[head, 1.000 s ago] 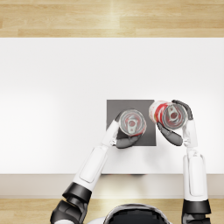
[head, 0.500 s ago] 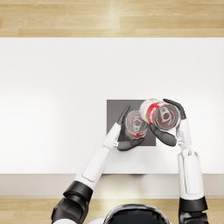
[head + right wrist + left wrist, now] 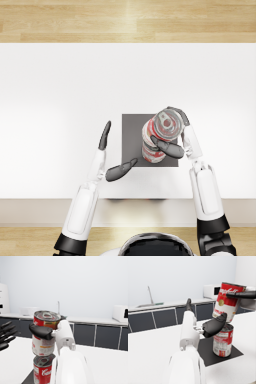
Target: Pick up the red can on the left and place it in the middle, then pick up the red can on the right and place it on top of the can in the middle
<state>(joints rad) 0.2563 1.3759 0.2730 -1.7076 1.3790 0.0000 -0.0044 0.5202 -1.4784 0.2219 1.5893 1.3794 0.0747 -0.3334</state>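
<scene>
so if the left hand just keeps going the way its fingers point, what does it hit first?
Probably nothing: the open left hand points away across the bare white table, its path passing left of the dark square mat and the red soup cans. Depth is uncertain.

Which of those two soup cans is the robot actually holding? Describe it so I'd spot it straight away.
Find the dark square mat on the white table. One red can stands on it; the held can hangs just above that one, gripped by the right hand. It is the tilted upper one, not resting on the mat.
</scene>
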